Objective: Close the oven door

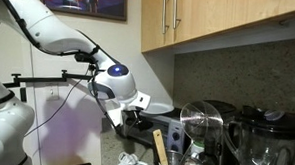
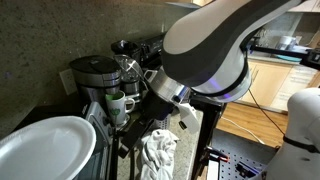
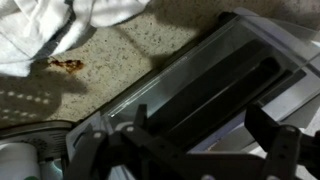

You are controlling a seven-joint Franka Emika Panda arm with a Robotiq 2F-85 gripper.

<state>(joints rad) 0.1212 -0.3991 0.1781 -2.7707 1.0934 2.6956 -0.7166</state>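
Observation:
In the wrist view the oven door (image 3: 215, 85) fills the right half, a dark glass panel in a silver frame lying slantwise below the camera. My gripper (image 3: 185, 150) hangs right over it with its two fingers spread wide, open and empty. Whether a finger touches the door I cannot tell. In an exterior view the gripper (image 1: 136, 110) sits low over a dark flat panel, the door (image 1: 135, 130), folded down. The oven body shows to the left of the blender jars. In an exterior view the gripper hides only part of the oven.
A white cloth (image 3: 60, 25) lies on the speckled counter beside the door; it also shows in an exterior view (image 2: 155, 152). Clear blender jars (image 1: 201, 127) stand in front. A black coffee machine (image 2: 95, 75), a white mug (image 2: 118, 103) and a white plate (image 2: 50, 148) stand nearby. Wooden cabinets (image 1: 220, 16) hang overhead.

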